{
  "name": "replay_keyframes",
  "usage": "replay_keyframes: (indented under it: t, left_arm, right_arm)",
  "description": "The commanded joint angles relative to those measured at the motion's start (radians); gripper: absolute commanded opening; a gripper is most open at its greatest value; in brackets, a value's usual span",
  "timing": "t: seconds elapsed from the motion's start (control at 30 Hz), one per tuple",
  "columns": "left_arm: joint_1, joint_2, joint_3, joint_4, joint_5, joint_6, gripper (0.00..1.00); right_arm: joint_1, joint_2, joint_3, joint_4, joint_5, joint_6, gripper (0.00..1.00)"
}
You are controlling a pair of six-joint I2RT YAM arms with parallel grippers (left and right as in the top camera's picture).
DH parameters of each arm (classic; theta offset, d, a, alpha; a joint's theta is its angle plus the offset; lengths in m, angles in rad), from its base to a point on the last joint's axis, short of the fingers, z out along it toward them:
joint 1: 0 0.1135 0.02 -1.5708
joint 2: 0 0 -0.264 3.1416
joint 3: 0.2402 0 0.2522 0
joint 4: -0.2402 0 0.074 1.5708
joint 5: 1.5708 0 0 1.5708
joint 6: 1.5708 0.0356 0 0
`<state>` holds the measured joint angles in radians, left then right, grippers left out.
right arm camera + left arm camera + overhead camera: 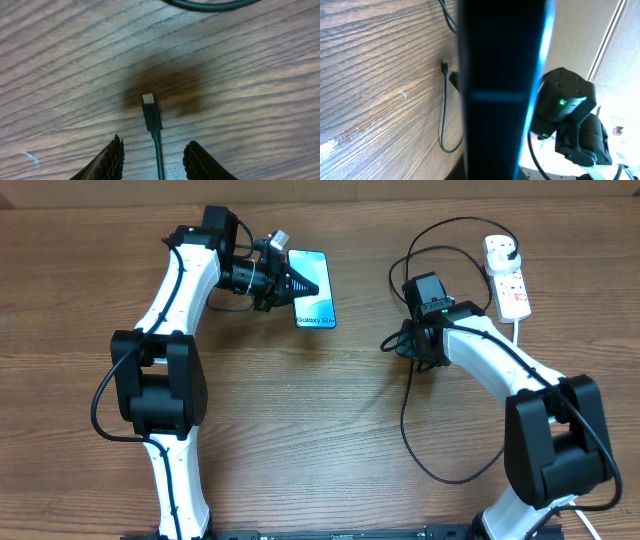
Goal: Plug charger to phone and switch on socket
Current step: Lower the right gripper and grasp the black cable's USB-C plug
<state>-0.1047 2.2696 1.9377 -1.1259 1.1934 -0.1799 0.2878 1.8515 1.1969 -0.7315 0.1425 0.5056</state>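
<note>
The phone (318, 308), teal screen up with "Galaxy S24" on it, is at the back centre of the table. My left gripper (293, 281) is shut on its left edge. In the left wrist view the phone (500, 90) is a dark upright band seen edge-on. The charger's black cable (405, 415) loops across the right side, and its plug (506, 248) sits in the white socket strip (510, 285). My right gripper (156, 161) is open, low over the table, with the cable's connector tip (148, 101) lying between and just ahead of its fingers, untouched.
The cable tip also shows in the left wrist view (444, 65), with the right arm (570, 115) beyond it. The strip's thick white lead (517, 330) runs toward the right arm. A cable loop (440, 470) lies near the front edge.
</note>
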Motion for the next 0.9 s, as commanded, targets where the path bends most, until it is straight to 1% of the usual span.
replay_keyframes:
  t: [0.0,0.13,0.33,0.6,0.7,0.87]
  left_arm:
    - [-0.006,-0.004,0.010,0.000,0.053,0.024,0.05]
    - [-0.006,-0.004,0.010,-0.003,0.053,0.023,0.04]
    - [-0.006,-0.004,0.010,-0.006,0.053,0.023,0.04]
    - [-0.007,-0.004,0.010,-0.006,0.053,0.023,0.04]
    - [-0.007,-0.004,0.010,-0.006,0.053,0.023,0.04]
    - [-0.007,-0.004,0.010,-0.006,0.054,0.023,0.04]
  right_arm:
    - [-0.004,0.013,0.000,0.021,0.014,-0.035,0.39]
    - [-0.005,0.014,0.000,0.046,0.014,-0.064,0.39]
    - [-0.025,0.030,0.000,0.047,0.014,-0.065,0.39]
    - [-0.052,0.061,0.000,0.052,-0.049,-0.071,0.38]
    - [-0.052,0.072,0.000,0.057,-0.078,-0.117,0.38]
    - [-0.052,0.072,0.000,0.056,-0.078,-0.119,0.38]
